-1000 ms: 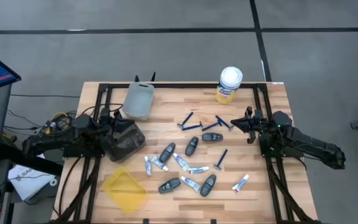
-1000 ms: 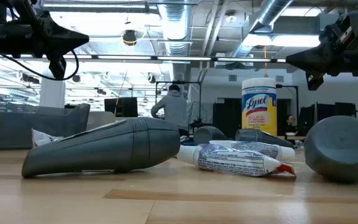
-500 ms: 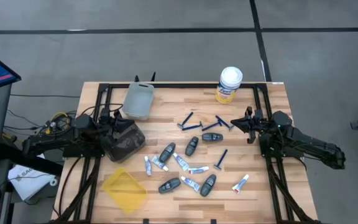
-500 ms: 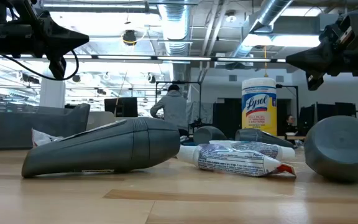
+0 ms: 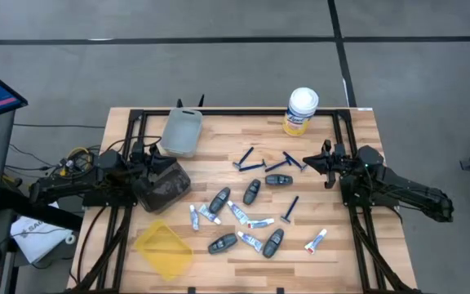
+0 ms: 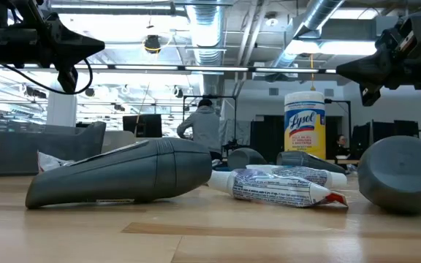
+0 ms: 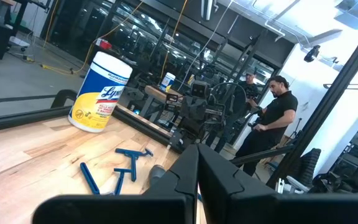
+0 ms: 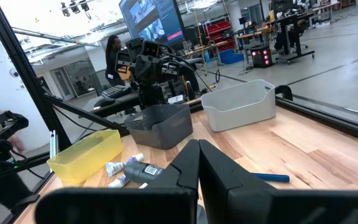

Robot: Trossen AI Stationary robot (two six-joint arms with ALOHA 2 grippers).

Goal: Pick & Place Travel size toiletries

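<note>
Two arms, both parked at the tabletop (image 5: pixel 341 253) edges, nothing in either grip. Your left pincer (image 5: pixel 155 152) sits at the left side, fingers pressed fully together, hovering over the dark grey bin (image 5: pixel 163 184). Your right pincer (image 5: pixel 310 162) is at the right side, also clamped shut and empty, tip just beside the razors.

Toiletries lie loose mid-tabletop on pale wood planks:
- slim dark-blue razors (image 5: pixel 249 160), T-shaped, plastic, scattered toward the far side, one more (image 5: pixel 291 209) lower down
- dark grey oval fobs (image 5: pixel 252 191), smooth matte shells, tapered; another one (image 5: pixel 273 242) near the front edge; low view shows one (image 6: pixel 126 174) close up, lying flat
- small white tubes (image 5: pixel 246 219), crimped soft plastic with blue and red print, clustered between the fobs; one (image 5: pixel 316 238) lies apart to the right; low view has one (image 6: pixel 283 185) wrinkled, red tip, touching the fob's wide end

Bins, all on the left half: light grey rectangular bin (image 5: pixel 182 131) at the far side, dark grey one beside it, translucent yellow bin (image 5: pixel 163 248) at the near edge, rounded corners.

White-lidded yellow canister (image 5: pixel 302 111) stands upright at the far edge, well apart from the tubes.

A person (image 7: pixel 272 124) in dark clothing stands in the room beyond, seen from the left wrist.
</note>
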